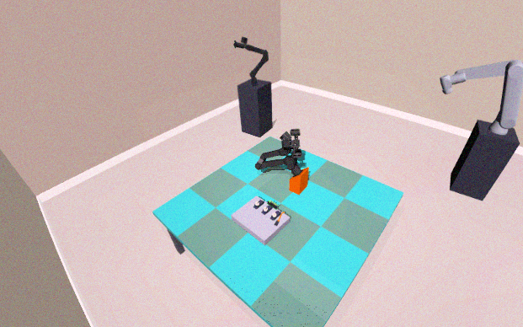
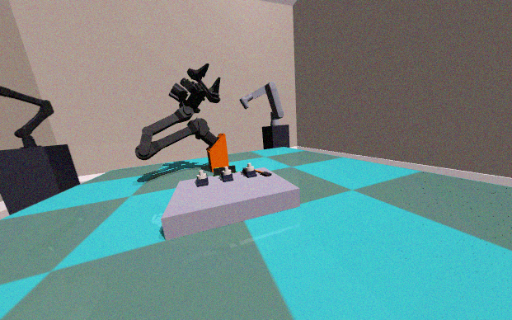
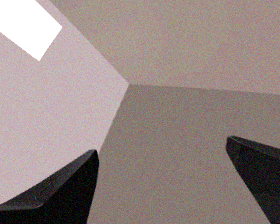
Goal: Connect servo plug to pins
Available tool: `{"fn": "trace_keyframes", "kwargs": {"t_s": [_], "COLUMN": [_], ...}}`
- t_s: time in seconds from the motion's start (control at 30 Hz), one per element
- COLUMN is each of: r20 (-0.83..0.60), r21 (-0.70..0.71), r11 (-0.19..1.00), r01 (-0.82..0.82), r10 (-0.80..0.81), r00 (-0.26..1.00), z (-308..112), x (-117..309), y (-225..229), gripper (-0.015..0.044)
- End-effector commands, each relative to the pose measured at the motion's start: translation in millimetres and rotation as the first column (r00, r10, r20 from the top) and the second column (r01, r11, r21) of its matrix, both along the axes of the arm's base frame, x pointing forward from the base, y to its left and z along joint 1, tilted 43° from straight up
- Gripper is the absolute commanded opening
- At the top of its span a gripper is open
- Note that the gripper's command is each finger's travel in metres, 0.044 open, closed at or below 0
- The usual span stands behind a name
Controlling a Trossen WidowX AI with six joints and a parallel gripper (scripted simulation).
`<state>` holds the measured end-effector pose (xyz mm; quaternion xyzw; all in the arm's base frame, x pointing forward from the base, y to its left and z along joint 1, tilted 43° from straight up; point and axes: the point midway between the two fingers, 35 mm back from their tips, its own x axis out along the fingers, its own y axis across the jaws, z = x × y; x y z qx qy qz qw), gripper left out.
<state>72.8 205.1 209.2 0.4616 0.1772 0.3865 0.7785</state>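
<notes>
A pale lilac block [image 1: 255, 223] [image 2: 232, 195], seemingly the holder, lies on the table. Three small dark servos with white tops stand on it, one a servo [image 1: 275, 215] [image 2: 249, 171] beside an orange strip [image 1: 280, 216] [image 2: 258, 171]. The strip runs to a small dark piece [image 1: 277, 222] [image 2: 265, 173], perhaps the lead and plug; its holes are too small to see. A small green and dark part [image 1: 273, 204] [image 2: 224, 170] sits at the block's arm-side edge. Pins, band and dot cannot be made out. My gripper [image 2: 213, 72] [image 3: 163, 150] is open and empty, high above the table, pointing up and away from the block.
An orange block [image 1: 298, 183] [image 2: 219, 154] stands at my arm's base, beside the lilac block. The checkered table [image 1: 291, 242] [image 2: 343, 239] carries both. Off the table stand a dark arm on a pedestal [image 1: 255, 109] [image 2: 21, 177] and a grey arm on another pedestal [image 1: 482, 162] [image 2: 276, 138].
</notes>
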Motion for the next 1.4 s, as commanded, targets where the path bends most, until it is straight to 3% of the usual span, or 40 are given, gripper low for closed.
{"fn": "trace_keyframes", "kwargs": {"t_s": [0.0,0.33,0.83,1.37], "r20": [0.001,0.070,0.260,0.444], "r21": [-0.001,-0.058,-0.208,-0.355], "r11": [1.000,0.995,0.923,0.746], "r01": [0.001,0.081,0.323,0.564], "r10": [-0.001,-0.077,-0.266,-0.396], "r00": [1.000,0.995,0.928,0.804], "z": [0.2,11.7,42.7,73.4], "x": [0.3,21.5,87.9,160.1], "y": [0.0,0.1,-15.2,-60.2], "gripper": [0.0374,0.0115,0.0115,0.0115]}}
